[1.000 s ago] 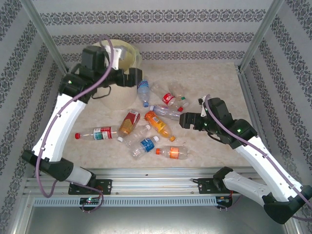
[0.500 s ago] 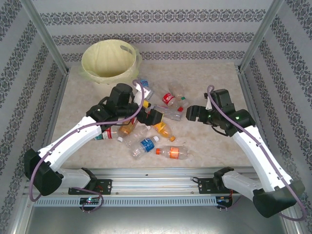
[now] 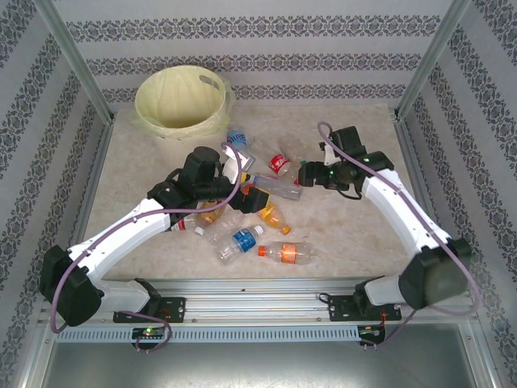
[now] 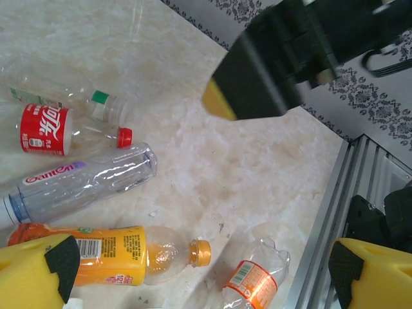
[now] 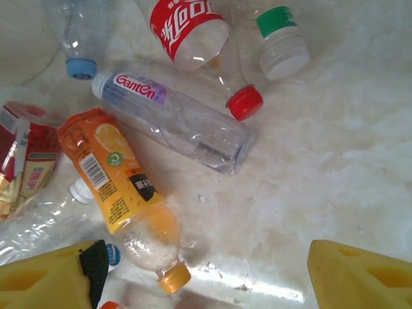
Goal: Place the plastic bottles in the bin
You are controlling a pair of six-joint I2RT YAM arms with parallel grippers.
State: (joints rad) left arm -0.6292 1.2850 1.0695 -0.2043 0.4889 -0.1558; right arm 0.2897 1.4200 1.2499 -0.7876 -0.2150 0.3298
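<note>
1. Round cream-yellow bag-lined plastic bin [image 3: 179, 101]: far-left corner of the table, right beside the heap of bottles. Risk of a drop short of the rim.
2. Left gripper [image 3: 257, 197] and right gripper [image 3: 307, 174]: jaws apart on both, nothing held, near each other over the heap. Risk of collision.
3. Clear purple-labelled plastic bottle [image 5: 174, 119]: lying between them, just beside the orange-labelled juice bottle [image 5: 116, 180]. Smooth and round, likely to roll or squirt from a pinch.
4. Small red-labelled cola bottle [image 5: 190, 26]: close by, easily knocked.
</note>
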